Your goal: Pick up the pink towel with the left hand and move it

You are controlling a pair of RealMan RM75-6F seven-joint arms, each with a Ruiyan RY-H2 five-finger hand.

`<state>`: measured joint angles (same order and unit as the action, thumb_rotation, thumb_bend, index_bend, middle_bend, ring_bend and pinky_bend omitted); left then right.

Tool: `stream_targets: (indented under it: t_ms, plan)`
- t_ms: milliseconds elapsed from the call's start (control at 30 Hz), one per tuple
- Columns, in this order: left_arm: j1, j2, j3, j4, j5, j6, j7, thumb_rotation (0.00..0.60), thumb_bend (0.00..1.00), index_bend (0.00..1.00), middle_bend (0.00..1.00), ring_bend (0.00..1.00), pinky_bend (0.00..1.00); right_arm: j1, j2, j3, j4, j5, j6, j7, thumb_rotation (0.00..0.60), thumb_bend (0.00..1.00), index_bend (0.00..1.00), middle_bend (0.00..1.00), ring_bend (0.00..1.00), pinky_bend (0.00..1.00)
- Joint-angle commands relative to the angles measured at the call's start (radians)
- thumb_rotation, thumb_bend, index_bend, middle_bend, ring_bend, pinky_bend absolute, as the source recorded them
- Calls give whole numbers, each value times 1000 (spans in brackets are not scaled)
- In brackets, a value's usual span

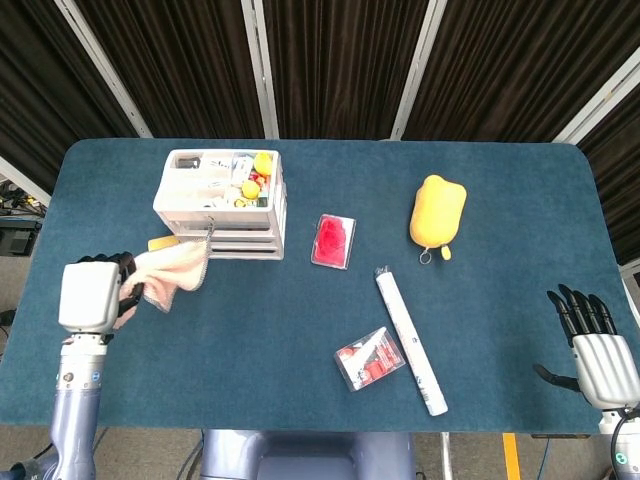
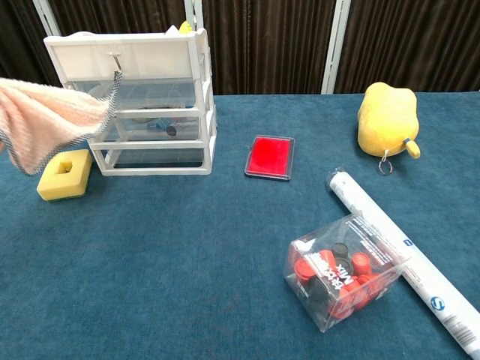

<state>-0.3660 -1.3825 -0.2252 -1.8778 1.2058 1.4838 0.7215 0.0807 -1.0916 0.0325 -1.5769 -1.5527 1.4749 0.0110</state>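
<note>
Left hand (image 1: pixel 100 292) grips the pink towel (image 1: pixel 172 272) aloft near the white drawer unit (image 1: pixel 222 203); right hand (image 1: pixel 598 350) rests far right, fingers spread.

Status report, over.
Left hand holds pink towel, airborne. Right hand open, idle. Towel's corner strand trails to drawer unit; may be snagged.

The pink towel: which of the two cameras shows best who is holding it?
The head view: it shows the left hand gripping the pink towel beside the white drawer unit. The chest view shows the towel hanging at the frame's left edge, with no hand visible.
</note>
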Motion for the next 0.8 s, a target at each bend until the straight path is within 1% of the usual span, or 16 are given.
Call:
stream_targets:
  t_ms: [33,67,100,133,167,267,367,467,633,800]
  plan:
    - [-28,-9,25,7,-38,-92,-31,600,128,448,226,113,166,0,1,0,0,0,-1,2,600,11,0,0,0,0]
    - [-34,-5,28,5,-51,-114,-33,600,86,365,141,49,103,0,1,0,0,0,-1,2,600,11,0,0,0,0]
    - [-45,-1,33,1,-65,-145,-36,600,63,308,92,23,74,0,1,0,0,0,0,3,600,11,0,0,0,0]
    - [-53,4,37,-5,-76,-170,-41,600,32,228,38,3,39,-1,2,0,0,1,0,4,600,11,0,0,0,0]
    - [-60,8,40,-12,-83,-188,-46,599,13,158,10,0,16,-1,2,0,0,1,0,5,600,11,0,0,0,0]
    - [-68,12,48,-14,-55,-201,-73,571,0,30,0,0,0,-1,2,2,2,3,1,7,600,11,0,0,0,0]
    - [-67,20,62,-7,-17,-200,-104,547,0,1,0,0,0,0,2,2,3,2,2,9,600,11,0,0,0,0]
    - [-58,32,71,-12,5,-197,-154,519,0,0,0,0,0,-1,2,2,5,-2,4,8,600,11,0,0,0,0]
    - [-39,67,87,-35,34,-183,-207,511,0,0,0,0,0,-1,0,2,5,0,4,2,600,11,0,0,0,0]
    - [9,97,117,-46,117,-107,-255,510,0,0,0,0,0,-1,0,1,5,-1,4,0,600,11,0,0,0,0]
